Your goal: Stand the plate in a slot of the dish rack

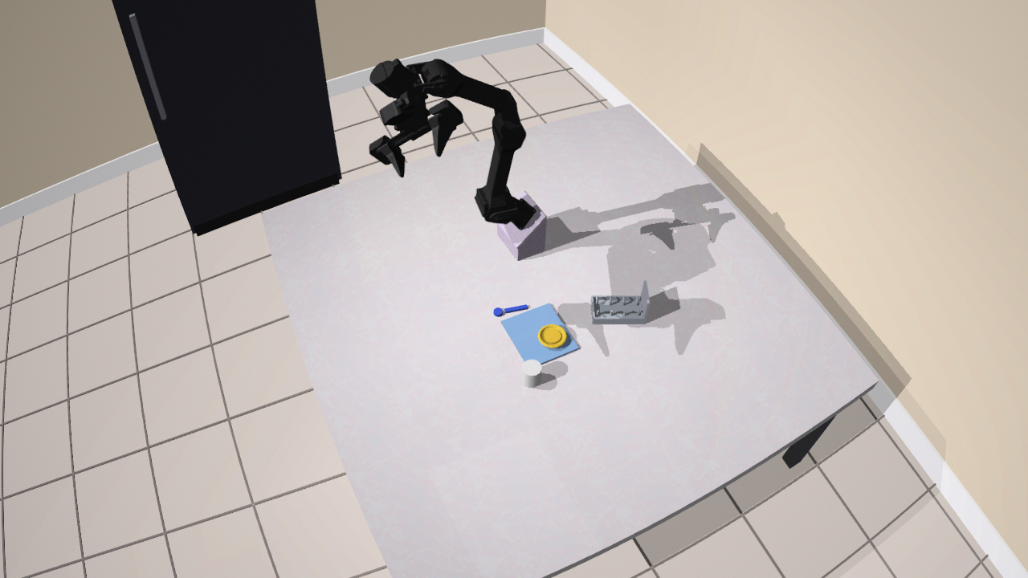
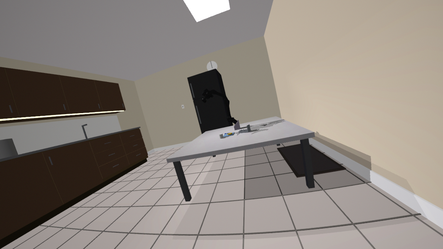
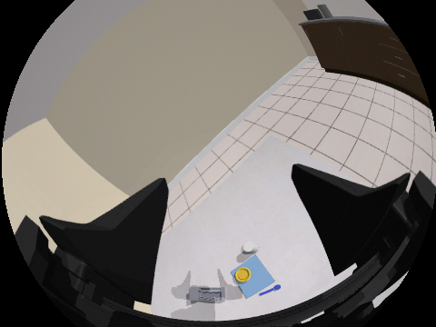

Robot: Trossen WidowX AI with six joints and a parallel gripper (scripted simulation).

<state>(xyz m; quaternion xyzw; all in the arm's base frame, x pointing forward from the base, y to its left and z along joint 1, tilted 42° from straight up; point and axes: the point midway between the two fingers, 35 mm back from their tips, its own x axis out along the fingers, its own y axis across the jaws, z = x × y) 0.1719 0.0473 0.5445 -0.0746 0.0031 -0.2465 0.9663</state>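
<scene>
A yellow round plate (image 1: 552, 335) (image 3: 242, 274) lies flat on a blue square mat (image 1: 522, 337) (image 3: 263, 278). It also shows small in the exterior view. A grey dish rack (image 1: 619, 320) (image 3: 194, 294) stands on the table to the right of the mat in the top view, with a taller panel at one end and several slots; its slots look free. My gripper (image 1: 421, 164) (image 3: 232, 178) is wide open and empty, raised high above the table, well away from the plate and the rack.
A white cup (image 1: 532, 374) (image 3: 248, 247) stands by the mat's near edge. A blue spoon-like utensil (image 1: 511, 309) (image 3: 270, 290) lies beside the mat on the arm-base side. The arm stands on a pale purple block (image 1: 523, 241). A black fridge (image 1: 244, 100) is behind the table.
</scene>
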